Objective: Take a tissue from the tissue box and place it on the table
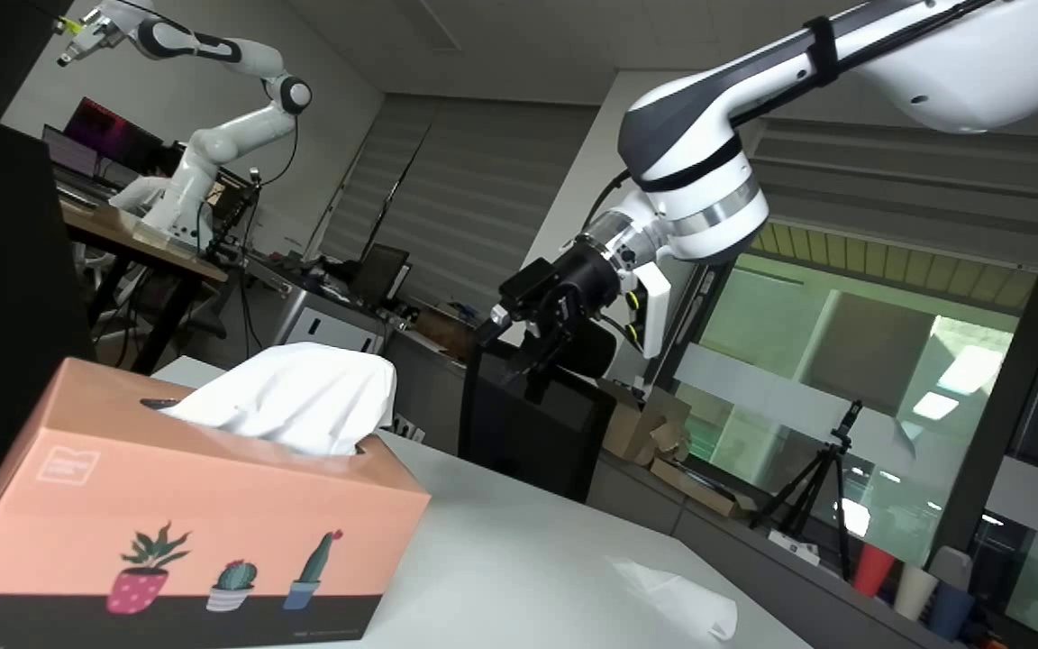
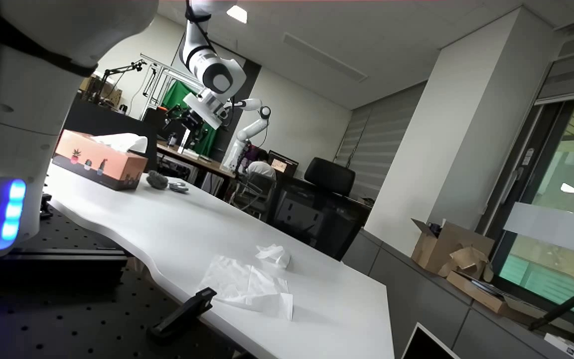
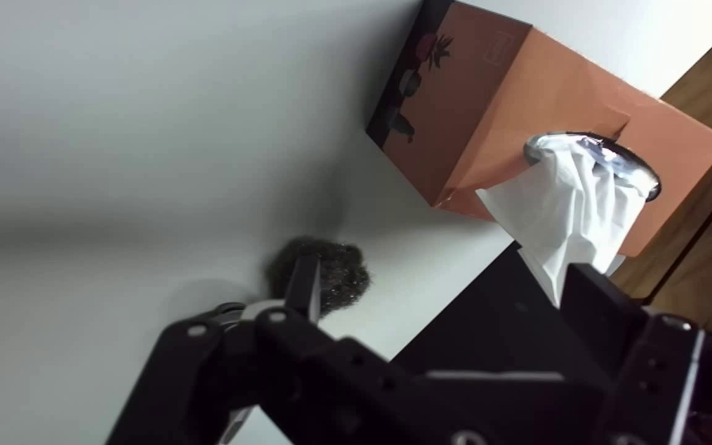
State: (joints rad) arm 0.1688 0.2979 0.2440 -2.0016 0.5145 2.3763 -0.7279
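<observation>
The tissue box (image 1: pixel 186 550) is salmon pink with a dark base and cactus pictures. It also shows in an exterior view (image 2: pixel 98 160) and the wrist view (image 3: pixel 476 123). A white tissue (image 1: pixel 298 397) sticks up from its slot, also in the wrist view (image 3: pixel 569 198). My gripper (image 3: pixel 445 278) is open and empty, above the table and apart from the box. In the wrist view one finger overlaps the tissue's tip; I cannot see contact. The gripper also shows in both exterior views (image 1: pixel 508 347) (image 2: pixel 181 130). The white table (image 2: pixel 177 224) holds the box at one end.
A spread tissue (image 2: pixel 249 286) and a crumpled tissue (image 2: pixel 274 255) lie on the table. A dark fuzzy object (image 2: pixel 156 180), also in the wrist view (image 3: pixel 343 278), and a small grey object (image 2: pixel 178 187) lie near the box. A black clamp (image 2: pixel 182 316) sits at the table edge.
</observation>
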